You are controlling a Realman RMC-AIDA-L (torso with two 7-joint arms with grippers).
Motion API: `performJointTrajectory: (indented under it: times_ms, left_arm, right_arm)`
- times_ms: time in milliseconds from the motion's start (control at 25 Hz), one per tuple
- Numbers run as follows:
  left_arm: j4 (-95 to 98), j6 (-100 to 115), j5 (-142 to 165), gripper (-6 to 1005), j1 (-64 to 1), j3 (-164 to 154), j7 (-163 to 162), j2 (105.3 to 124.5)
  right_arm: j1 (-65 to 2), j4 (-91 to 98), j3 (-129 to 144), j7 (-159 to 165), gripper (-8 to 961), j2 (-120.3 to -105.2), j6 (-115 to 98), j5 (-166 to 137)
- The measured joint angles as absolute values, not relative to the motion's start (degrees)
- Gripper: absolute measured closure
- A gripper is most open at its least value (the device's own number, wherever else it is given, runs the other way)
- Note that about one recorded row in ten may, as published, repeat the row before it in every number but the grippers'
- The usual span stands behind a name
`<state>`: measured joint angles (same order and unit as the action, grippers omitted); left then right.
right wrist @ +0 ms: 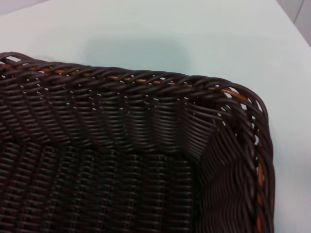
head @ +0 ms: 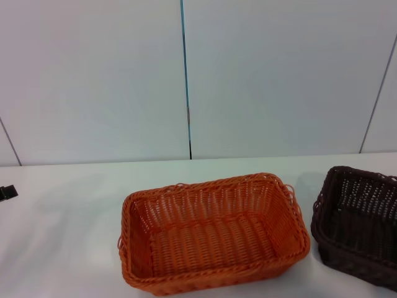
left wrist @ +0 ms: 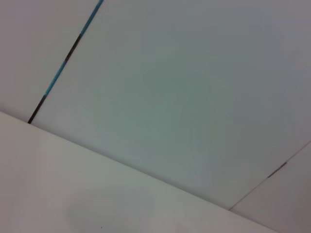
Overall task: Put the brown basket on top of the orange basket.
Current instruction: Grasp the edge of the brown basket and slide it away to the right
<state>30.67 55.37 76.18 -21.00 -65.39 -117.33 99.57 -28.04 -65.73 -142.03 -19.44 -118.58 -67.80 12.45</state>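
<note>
Approach step: brown basket sits on the table, just right of the orange basket, not stacked. Right gripper hovers over its corner (fingers unseen). Next: grasp rim.

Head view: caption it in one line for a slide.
Empty orange basket sits on the white table, with the brown basket apart on the robot's right, not yet stacked.

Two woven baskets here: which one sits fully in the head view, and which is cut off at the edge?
The orange basket sits fully in view, middle of the white table. The brown basket, apart on its right, is cropped by the frame edge.
</note>
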Motion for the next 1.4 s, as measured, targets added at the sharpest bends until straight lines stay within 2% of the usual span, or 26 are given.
performJointTrajectory:
  times_ms: [200, 280, 1400]
  left_arm:
    - [30.67, 55.37, 76.18, 124, -20.99, -65.35, -117.33, 99.57]
    - [30.67, 55.37, 76.18, 124, -20.91, -65.34, -117.33, 99.57]
    - [30.82, 55.37, 76.10, 124, -20.83, -65.03, -117.32, 99.66]
  right_arm:
    - [-28.04, -65.74, -142.03, -19.26, 747, -118.64, -67.28, 12.45]
    - [-28.04, -65.73, -142.03, -19.25, 776, -118.65, -67.24, 12.46]
    - [-27.68, -67.09, -146.12, -19.25, 785, -118.65, -68.27, 12.94]
